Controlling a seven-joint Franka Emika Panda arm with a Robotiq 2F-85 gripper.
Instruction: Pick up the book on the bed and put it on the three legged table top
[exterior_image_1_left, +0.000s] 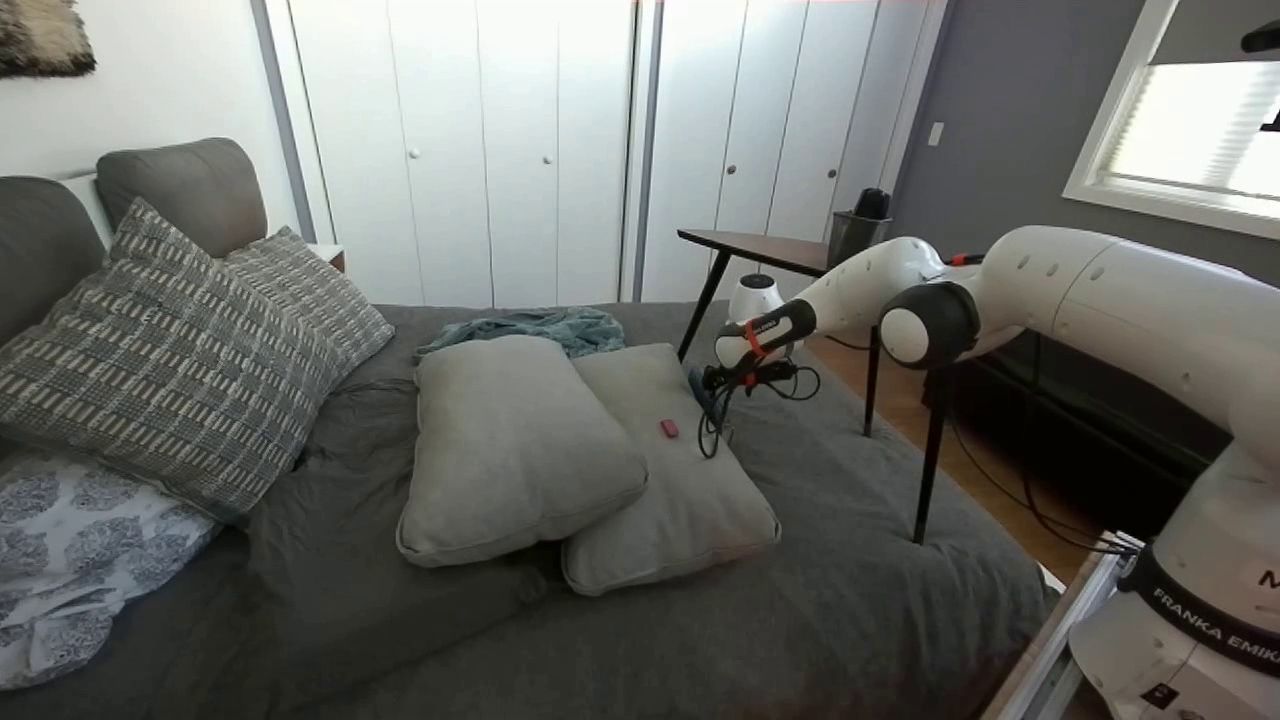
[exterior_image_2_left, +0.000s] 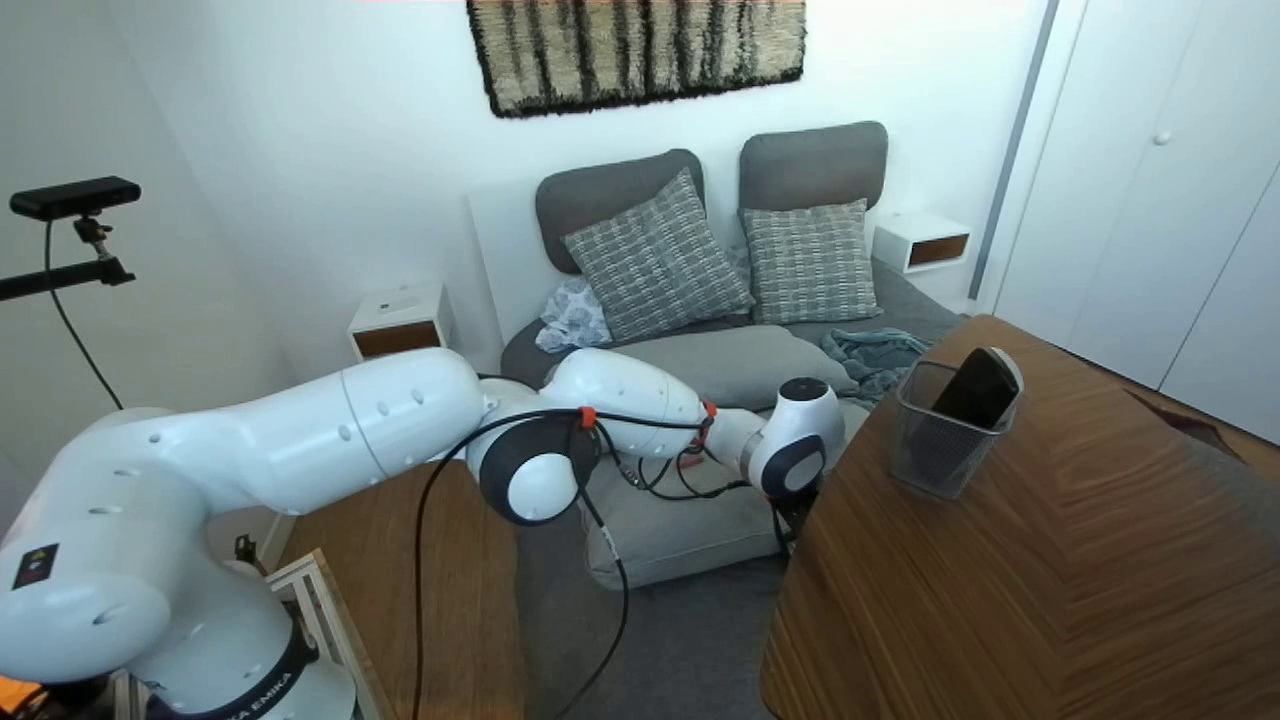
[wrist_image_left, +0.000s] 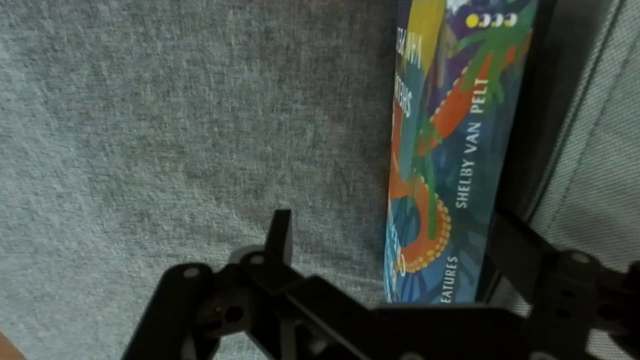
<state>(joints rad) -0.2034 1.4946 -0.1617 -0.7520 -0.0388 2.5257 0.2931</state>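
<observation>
Because glimpsed clearly only in the wrist view, had to judge the thick, brightly printed blue, orange and green book by its spine and a slanting sliver of one cover. Showed spine-up, apparently resting on its page edges upon the dark grey cloth-covered bed, just beside a light grey fabric pillow with piped seams, across a narrow dark gap. Saw the black, blocky fingers spread wide to either side of it: one well apart from the visible cover, one close in on the pillow side, though could not tell whether touching. Looked moderately heavy for its bulk, stiff along the spine, and smooth, even a little glossy, on the covers, so liable to slip under a light pinch. Seemed best taken square across both covers, just under the spine and near the middle of its length, to prevent tipping; risked fanning the pages with a lower grip, or nipping pillow cloth along with the book. Seemed to call next for a level carry up to the dark brown wooden three-legged bench, then a flat landing on bare wood beside the grey mesh basket.
</observation>
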